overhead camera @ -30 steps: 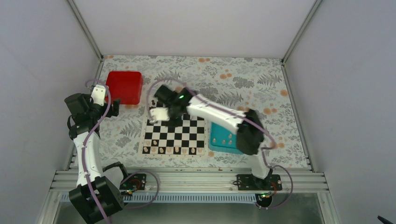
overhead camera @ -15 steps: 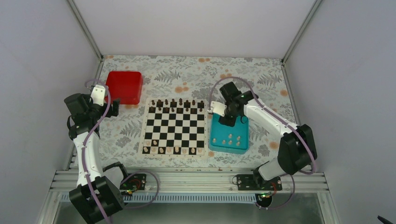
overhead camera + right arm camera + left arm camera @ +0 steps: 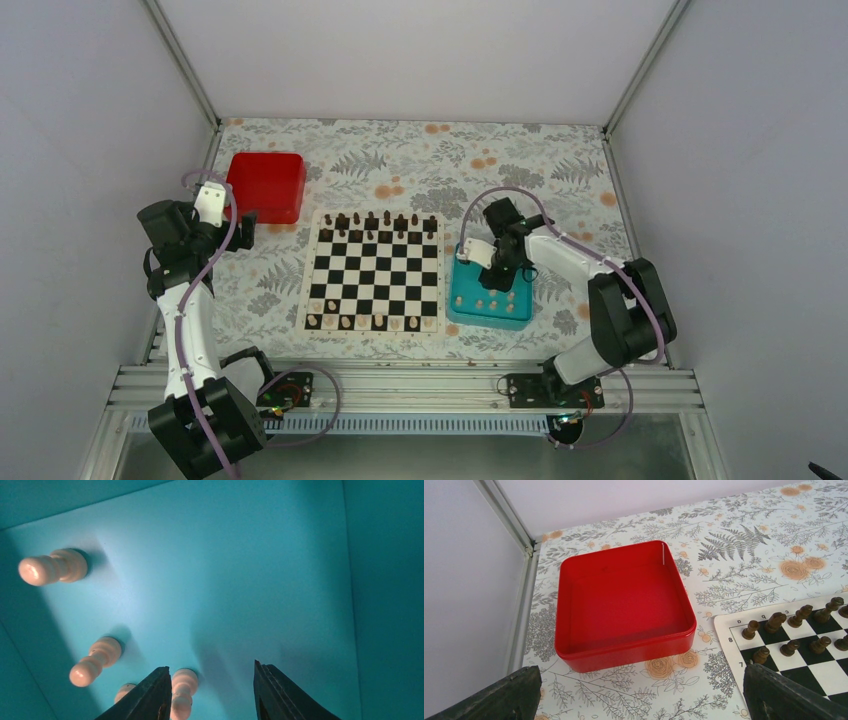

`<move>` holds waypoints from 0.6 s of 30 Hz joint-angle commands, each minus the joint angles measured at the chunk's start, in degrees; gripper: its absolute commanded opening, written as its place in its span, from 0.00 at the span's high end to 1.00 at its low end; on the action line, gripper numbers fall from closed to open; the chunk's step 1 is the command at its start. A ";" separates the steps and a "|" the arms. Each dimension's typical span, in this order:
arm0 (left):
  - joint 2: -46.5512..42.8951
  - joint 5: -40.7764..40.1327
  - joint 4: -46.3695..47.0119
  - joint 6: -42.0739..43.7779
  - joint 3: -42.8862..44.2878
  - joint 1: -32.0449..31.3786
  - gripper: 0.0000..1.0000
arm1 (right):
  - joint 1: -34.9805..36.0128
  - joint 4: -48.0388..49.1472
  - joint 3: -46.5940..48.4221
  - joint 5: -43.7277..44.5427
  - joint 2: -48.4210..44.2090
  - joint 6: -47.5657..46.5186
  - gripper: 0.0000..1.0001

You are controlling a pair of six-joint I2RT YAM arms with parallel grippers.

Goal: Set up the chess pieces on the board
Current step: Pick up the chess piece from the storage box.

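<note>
Floral-print table (image 3: 520,160), white enclosure walls. Chessboard (image 3: 372,272) at centre: dark pieces (image 3: 385,222) on its two far rows, light pieces (image 3: 370,322) along its near row. Teal tray (image 3: 488,318) just right of chessboard, with light pawns (image 3: 50,569) in it. Right gripper (image 3: 212,690) down inside that tray, jaws part-open and clamping nothing, one of the light pawns between them, just beside one finger. Red tray (image 3: 265,187) off chessboard's far-left corner. Left gripper (image 3: 641,690) above the table near that same corner, jaws wide, holding nothing.
</note>
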 commanded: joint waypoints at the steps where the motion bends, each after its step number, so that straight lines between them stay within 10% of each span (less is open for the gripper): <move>1: -0.43 1.22 0.31 1.03 -0.22 0.44 0.00 | -1.55 1.20 -1.62 -1.05 0.52 -0.70 0.56; 18: -0.43 1.60 0.19 1.11 -0.25 0.75 0.00 | -3.86 -1.40 -3.04 -2.05 0.08 -1.14 0.56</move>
